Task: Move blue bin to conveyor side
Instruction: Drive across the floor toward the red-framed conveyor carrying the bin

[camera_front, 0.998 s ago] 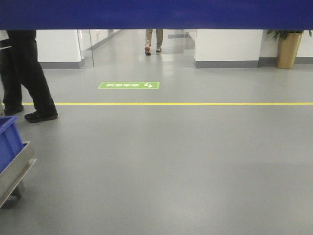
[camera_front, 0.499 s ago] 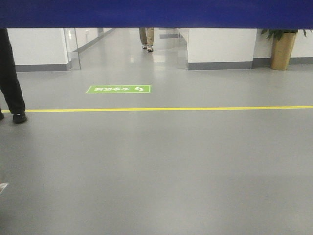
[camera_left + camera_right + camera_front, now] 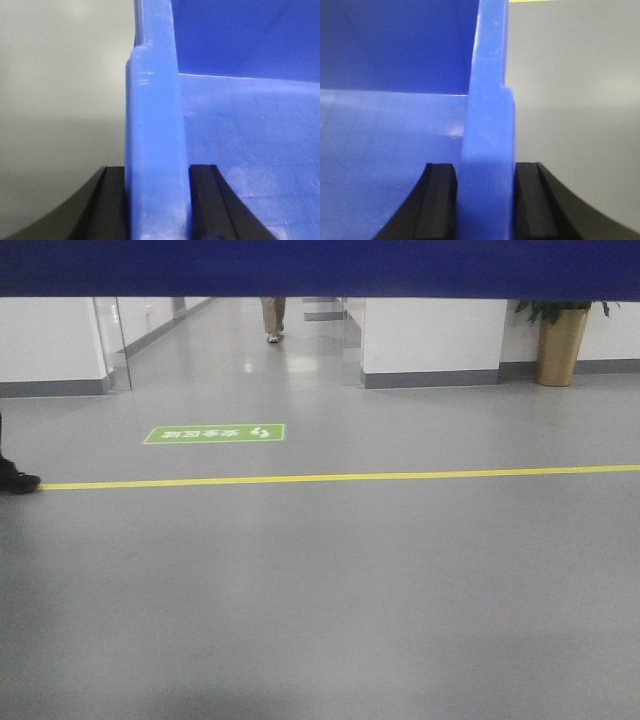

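The blue bin [image 3: 320, 268] fills the top of the front view as a dark blue band, held up in front of the camera. In the left wrist view my left gripper [image 3: 158, 172] is shut on the bin's rimmed side wall [image 3: 155, 125], one black finger [image 3: 112, 200] outside and the other inside. On the opposite wall [image 3: 490, 125] my right gripper [image 3: 485, 170] is shut the same way, and the bin's bare blue inside shows beside it. The conveyor side is out of view.
Grey floor stretches ahead, crossed by a yellow line [image 3: 340, 478] with a green floor sign [image 3: 214, 433] beyond it. A black shoe [image 3: 15, 480] stands at the left edge. A walker's legs [image 3: 271, 320] show in the far corridor. A gold planter [image 3: 560, 345] stands back right.
The floor scene has slid left and down in the front view. The person in black has almost left the frame, and the steel cart with a blue bin at the left has gone.
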You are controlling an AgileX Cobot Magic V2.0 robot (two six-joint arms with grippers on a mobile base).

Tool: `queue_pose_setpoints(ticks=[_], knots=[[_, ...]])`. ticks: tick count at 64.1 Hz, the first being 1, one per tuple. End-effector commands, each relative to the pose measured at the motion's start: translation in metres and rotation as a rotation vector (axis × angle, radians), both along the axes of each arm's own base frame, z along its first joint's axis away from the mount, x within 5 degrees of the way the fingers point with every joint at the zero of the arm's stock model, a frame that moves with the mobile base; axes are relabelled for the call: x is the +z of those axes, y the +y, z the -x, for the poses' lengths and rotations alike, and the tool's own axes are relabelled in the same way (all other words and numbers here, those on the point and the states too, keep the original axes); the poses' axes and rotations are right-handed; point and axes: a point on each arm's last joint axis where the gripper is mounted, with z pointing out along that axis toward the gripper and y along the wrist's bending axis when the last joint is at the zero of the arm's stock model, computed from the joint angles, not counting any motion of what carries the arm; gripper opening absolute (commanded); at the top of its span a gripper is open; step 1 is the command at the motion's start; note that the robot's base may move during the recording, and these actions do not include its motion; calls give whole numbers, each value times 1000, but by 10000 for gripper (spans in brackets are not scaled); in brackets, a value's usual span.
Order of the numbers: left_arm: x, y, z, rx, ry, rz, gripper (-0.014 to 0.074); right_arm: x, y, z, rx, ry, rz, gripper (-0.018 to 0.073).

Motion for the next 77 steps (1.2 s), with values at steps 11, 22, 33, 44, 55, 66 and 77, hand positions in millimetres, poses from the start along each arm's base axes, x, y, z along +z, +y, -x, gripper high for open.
queue_pose_setpoints(ticks=[11, 22, 33, 44, 55, 66, 77], knots=[[15, -3, 4, -24, -124, 40, -18, 16, 0, 4, 11, -139, -22, -88], [15, -3, 4, -24, -124, 40, -18, 16, 0, 4, 11, -139, -22, -88], [15, -3, 4, -24, -124, 40, -18, 17, 0, 3, 11, -141, -22, -88], [15, -3, 4, -24, -124, 40, -18, 17, 0, 3, 11, -143, -23, -88], [15, -3, 4, -24, -124, 40, -18, 17, 0, 3, 11, -149, -24, -88], [15, -3, 4, -24, -124, 40, -18, 18, 0, 3, 10, -162, -27, -88], [15, -3, 4, -24, -124, 40, -18, 18, 0, 2, 10, -163, -27, -88]])
